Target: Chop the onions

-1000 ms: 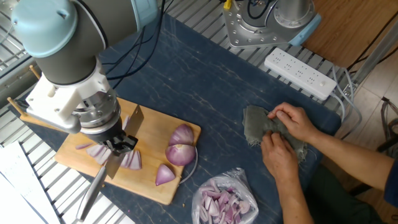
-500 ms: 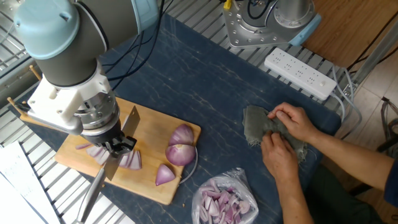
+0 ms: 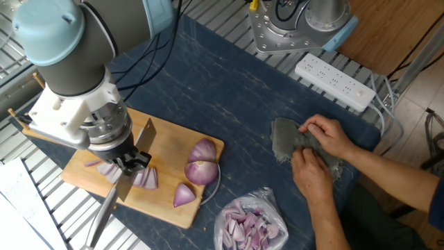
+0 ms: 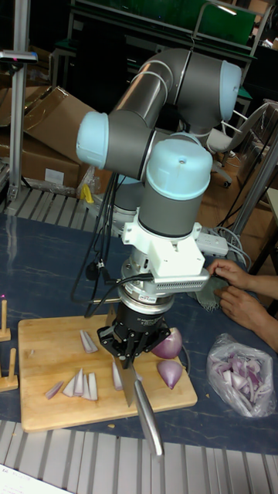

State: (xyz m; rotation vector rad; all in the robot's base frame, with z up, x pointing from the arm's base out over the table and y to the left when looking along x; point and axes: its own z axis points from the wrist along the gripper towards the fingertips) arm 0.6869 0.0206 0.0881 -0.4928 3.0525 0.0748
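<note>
On the wooden cutting board lie the onions: two purple halves, a wedge and thin slices. My gripper hangs over the slices at the board's middle, shut on a knife. The blade is close to the board among the slices, and its grey handle sticks out past the board's front edge. The halves lie just to the right of the gripper. The arm hides part of the board.
A clear bag of purple onion bits lies right of the board. A person's hands work a grey cloth further right. A white power strip lies at the back. Wooden pegs stand at the board's left edge.
The gripper and knife shifted very slightly over the slices a second ago and have been still since. The onions and the person's hands have not moved.
</note>
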